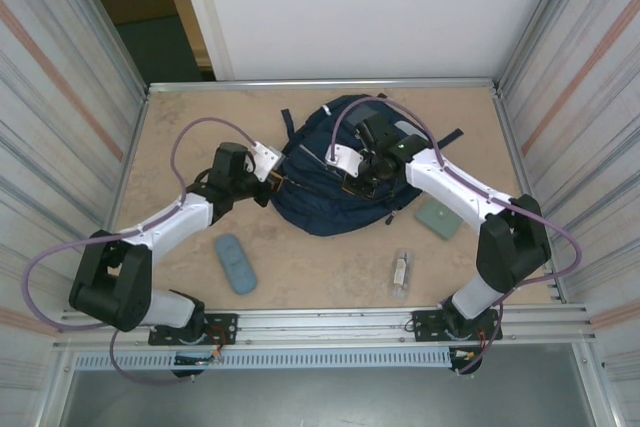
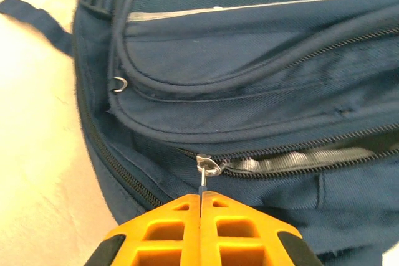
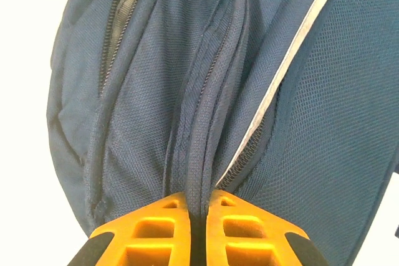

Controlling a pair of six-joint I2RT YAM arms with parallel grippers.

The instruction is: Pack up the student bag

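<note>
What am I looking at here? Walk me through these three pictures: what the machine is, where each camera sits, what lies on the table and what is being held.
These are two white robot arms bolted at the near edge of a table, each ending in a two-finger gripper with orange fingers.

The top picture looks down from above and behind the arms. The other two come from small cameras on each wrist, so each shows its own fingers at the bottom.

On the table lies a navy backpack. Nearer the arms are a blue-grey oblong case, a small clear packet and a flat green-grey square.

The left gripper is shut on the metal zipper pull of a partly open pocket. The right gripper is shut on a fold of the backpack's fabric beside a zipper seam.
</note>
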